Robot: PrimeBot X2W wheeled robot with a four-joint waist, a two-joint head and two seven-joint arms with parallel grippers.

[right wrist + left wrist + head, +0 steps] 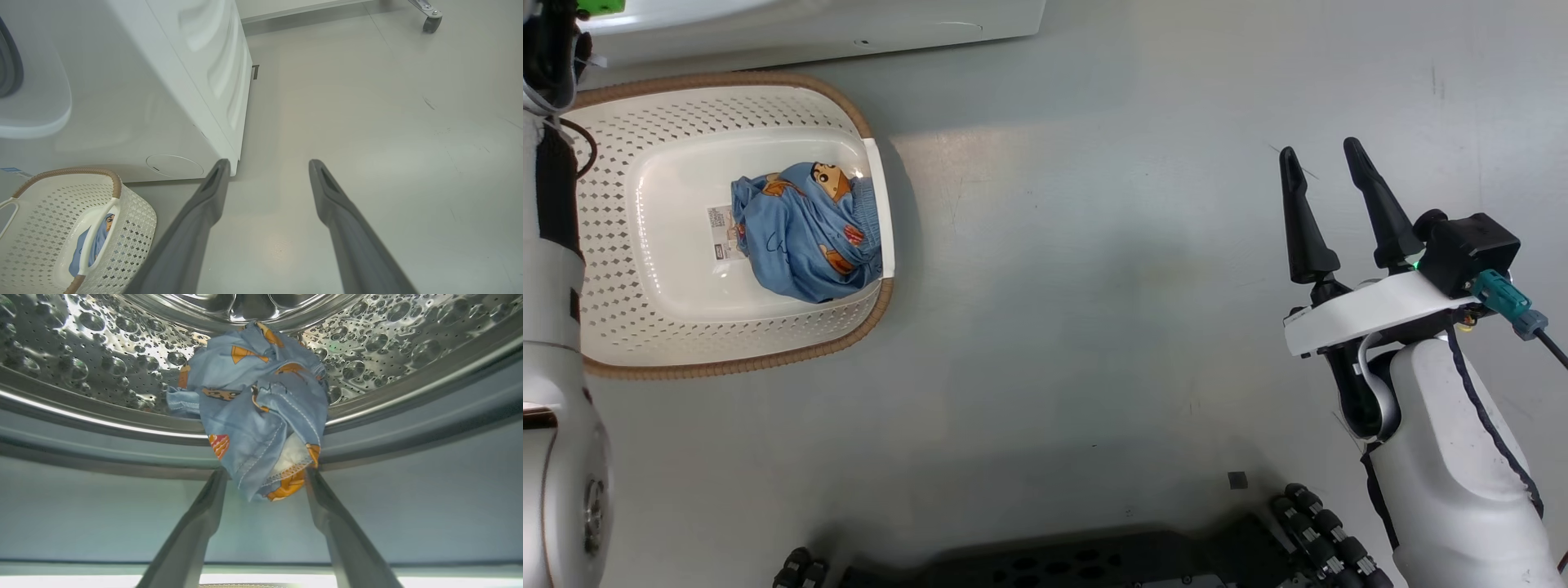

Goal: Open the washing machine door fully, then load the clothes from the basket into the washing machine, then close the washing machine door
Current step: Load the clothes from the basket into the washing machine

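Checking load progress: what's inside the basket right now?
One bunched blue printed garment lies in the basket, partly covering its base label. Anything under the garment is hidden.

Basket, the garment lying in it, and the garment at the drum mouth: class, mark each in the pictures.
basket (pixel 686 339), head view, perforated side wall.
garment in the basket (pixel 805 237), head view, middle of the blue bundle.
garment at the drum mouth (pixel 257 412), left wrist view, middle of the crumpled fabric.

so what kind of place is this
Probably a laundry area or test room: a white front-loading washing machine on a bare grey floor, a perforated laundry basket holding blue clothes beside it, and another garment at its steel drum.
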